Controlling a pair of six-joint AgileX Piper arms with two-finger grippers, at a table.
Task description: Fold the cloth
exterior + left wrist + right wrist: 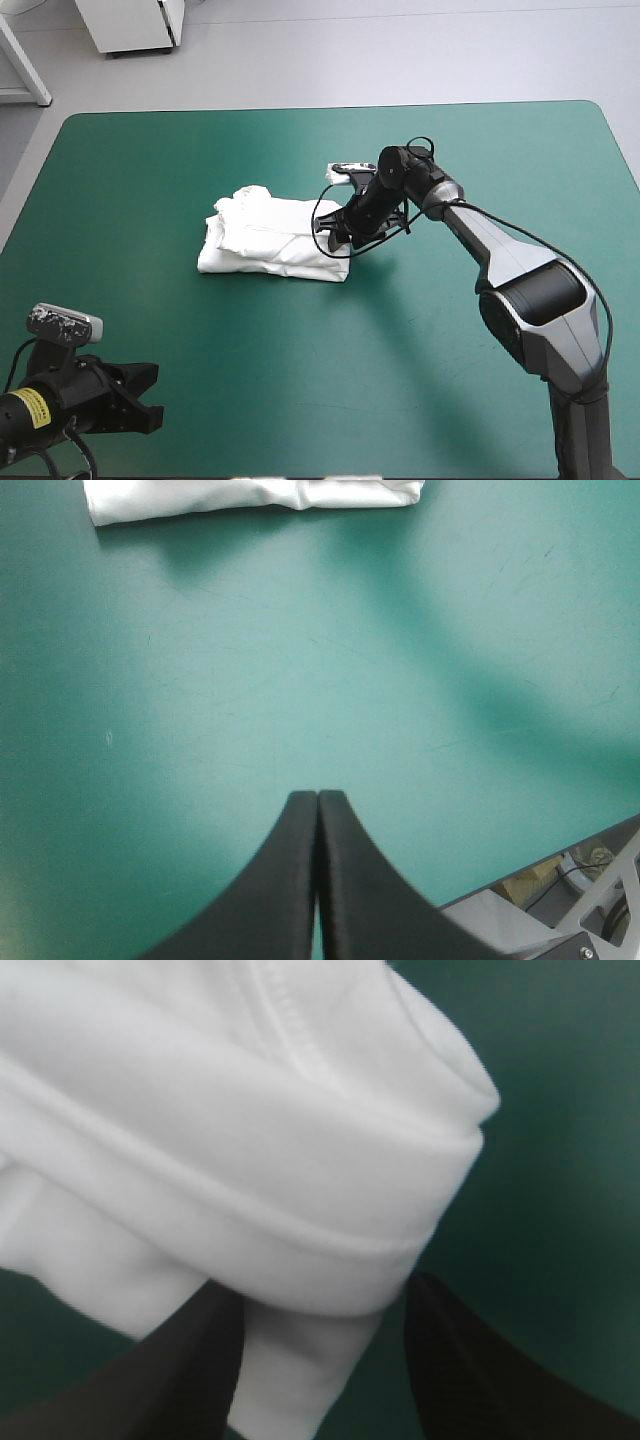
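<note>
T-shirt (265,240) folded, its edge inside parted right claw (322,1295), left claw (317,798) closed, empty, well apart

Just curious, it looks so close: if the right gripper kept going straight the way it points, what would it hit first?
The T-shirt. The right gripper has its fingers open on either side of an edge of the folded bundle, so it would most likely press straight into it.

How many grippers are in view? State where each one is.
2. The left gripper, jaws shut, is near the table's front left corner. The right gripper, jaws open, straddles a fold at the shirt's right end.
</note>
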